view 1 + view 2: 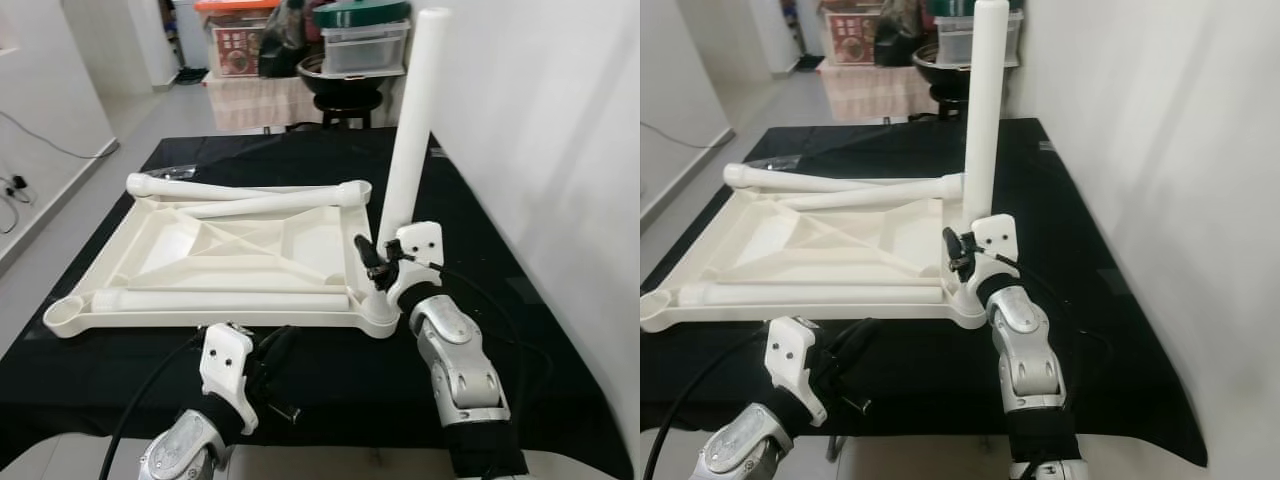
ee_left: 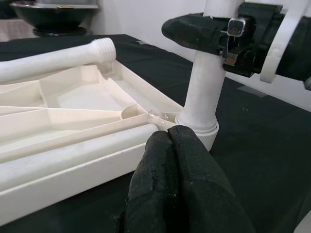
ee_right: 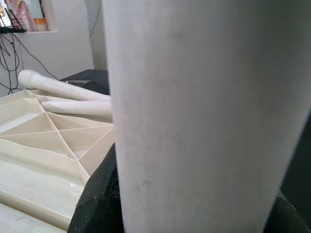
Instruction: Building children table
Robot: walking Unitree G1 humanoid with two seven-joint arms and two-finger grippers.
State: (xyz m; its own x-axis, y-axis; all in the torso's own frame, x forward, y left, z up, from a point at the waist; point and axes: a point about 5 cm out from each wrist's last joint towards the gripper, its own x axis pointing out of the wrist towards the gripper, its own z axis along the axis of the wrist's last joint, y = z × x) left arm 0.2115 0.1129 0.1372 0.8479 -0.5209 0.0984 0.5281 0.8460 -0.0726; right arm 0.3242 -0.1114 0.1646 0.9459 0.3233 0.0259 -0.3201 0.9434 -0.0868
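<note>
I am looking down at the white plastic tabletop (image 1: 240,255) of the children's table, which is lying upside down, ribbed underside up, on the black-covered table (image 1: 500,250).

My right gripper (image 1: 378,262) is open around the upright leg (image 1: 410,130) near its lower end. That leg is standing vertically in the corner socket (image 2: 197,127) of the tabletop nearest my right arm; in the left wrist view its base is sitting inside the round collar of that socket.

My left gripper (image 1: 275,355) is hovering over the black cloth just beside the near edge of the tabletop, its fingers (image 2: 180,179) pressed together and holding nothing, their tips pointing toward the socket with the standing leg.

Three more legs are lying loose inside the upturned tabletop. One leg with a threaded end (image 1: 180,187) is resting across the far rim. A second leg (image 1: 285,203) is lying just beside it, its end reaching the far right corner. A third leg (image 1: 220,299) is lying along the near rim.

Beyond the table, a black stool (image 1: 345,100) is standing on the floor, with storage boxes (image 1: 365,45) stacked behind it. A white wall (image 1: 560,150) is running along my right side.
</note>
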